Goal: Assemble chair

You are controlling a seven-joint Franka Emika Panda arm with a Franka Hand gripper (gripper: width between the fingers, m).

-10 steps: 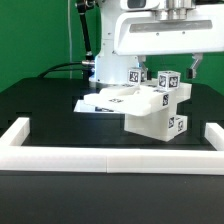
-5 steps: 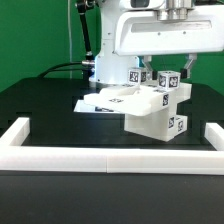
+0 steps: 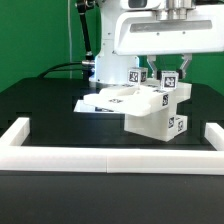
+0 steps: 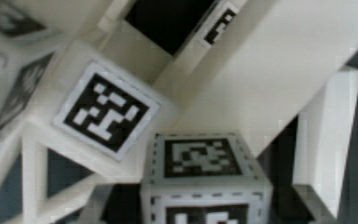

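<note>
— While I hang above the chair [image 3: 155, 108], how much of it looks built to you?

— A good part, I'd judge. White blocks with black-and-white tags stand stacked into one stepped cluster on the black surface [image 3: 45, 105], towards the exterior view's right. Which piece is seat, leg or back I cannot say.

— And what's left?

— Hard to tell. A flat white piece [image 3: 103, 100] lies just beside the cluster, towards the exterior view's left, touching or slightly under it. Whether that's a loose part waiting to go on or the fixed tag board, I can't make out. No other loose parts show inside the white rail [image 3: 110, 158] that borders the front.

— What are your fingers [image 3: 166, 73] doing?

— They're closed, one on each side of the topmost tagged block [image 3: 168, 79], most likely holding it. From the wrist camera I see that tagged block [image 4: 202, 160] close up, with white bars around it.

— So where are we?

— Midway or later, I reckon: the frame stands, and I most likely grip its upper piece.
</note>
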